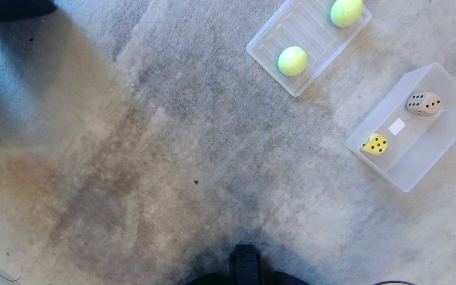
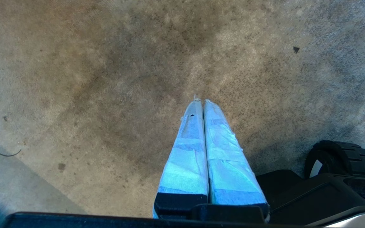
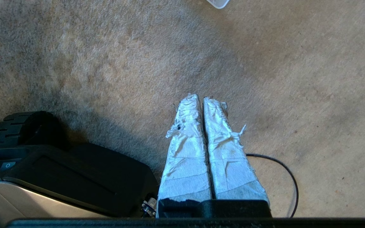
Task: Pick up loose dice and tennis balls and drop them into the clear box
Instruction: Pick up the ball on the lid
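So the clear box (image 1: pixel 430 158) sits on the carpet (image 1: pixel 172 138) with two dice already inside: the yellow die (image 1: pixel 375 144) at its near end and the tan die (image 1: pixel 424 103) at its far end. A small white label (image 1: pixel 396 126) lies on the box floor between them. Just beyond the box is the shallow ridged tray (image 1: pixel 275 39), and both tennis balls rest in it, the nearer ball (image 1: pixel 292 61) at the end closest to the robot and the farther ball (image 1: pixel 346 12) at the opposite end. No green or red die shows anywhere in view.

Neither arm has reached out. The left gripper (image 2: pixel 200 100) hangs over bare carpet well away from the box, fingers pressed together and empty. The right gripper (image 3: pixel 201 97) is the same, fingers together with nothing between them, a black cable (image 3: pixel 284 171) curling on the carpet just beside it.

The risk I see is the tray: a ball can roll along those ridges if nudged, and fingers closing off-centre on a round fuzzy ball could squirt it out across the carpet.
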{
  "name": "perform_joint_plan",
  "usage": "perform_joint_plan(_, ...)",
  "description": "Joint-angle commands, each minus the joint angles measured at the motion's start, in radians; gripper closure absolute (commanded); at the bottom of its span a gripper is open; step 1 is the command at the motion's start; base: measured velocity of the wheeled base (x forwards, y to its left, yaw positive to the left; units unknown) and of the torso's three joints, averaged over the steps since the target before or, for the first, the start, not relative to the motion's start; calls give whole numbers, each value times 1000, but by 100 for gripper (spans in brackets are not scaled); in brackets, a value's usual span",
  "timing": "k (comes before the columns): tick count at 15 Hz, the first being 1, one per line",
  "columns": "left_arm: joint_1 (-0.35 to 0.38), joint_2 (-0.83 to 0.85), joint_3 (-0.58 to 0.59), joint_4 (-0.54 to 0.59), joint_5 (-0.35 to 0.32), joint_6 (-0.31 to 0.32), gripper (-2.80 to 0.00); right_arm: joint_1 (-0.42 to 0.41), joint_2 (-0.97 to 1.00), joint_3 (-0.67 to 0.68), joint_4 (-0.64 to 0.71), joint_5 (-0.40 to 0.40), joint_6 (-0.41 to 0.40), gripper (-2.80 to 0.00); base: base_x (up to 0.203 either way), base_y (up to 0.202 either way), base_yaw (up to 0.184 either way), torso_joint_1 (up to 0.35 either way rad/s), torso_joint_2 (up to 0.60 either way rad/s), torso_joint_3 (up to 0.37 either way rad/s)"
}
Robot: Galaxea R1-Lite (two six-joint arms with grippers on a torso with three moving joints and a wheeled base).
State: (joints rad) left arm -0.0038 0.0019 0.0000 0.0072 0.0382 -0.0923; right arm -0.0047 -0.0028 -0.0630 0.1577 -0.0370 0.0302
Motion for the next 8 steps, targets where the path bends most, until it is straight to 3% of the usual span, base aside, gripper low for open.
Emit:
perform_joint_plan(1, 1, 0, 0, 0, -1, 5, 0, 0, 1, 0, 2, 0, -1, 0, 0, 0, 0, 0, 0, 0)
perform_joint_plan(8, 1, 0, 0, -1, -1, 3, 0, 0, 1, 0, 2, 0, -1, 0, 0, 0, 0, 0, 0, 0)
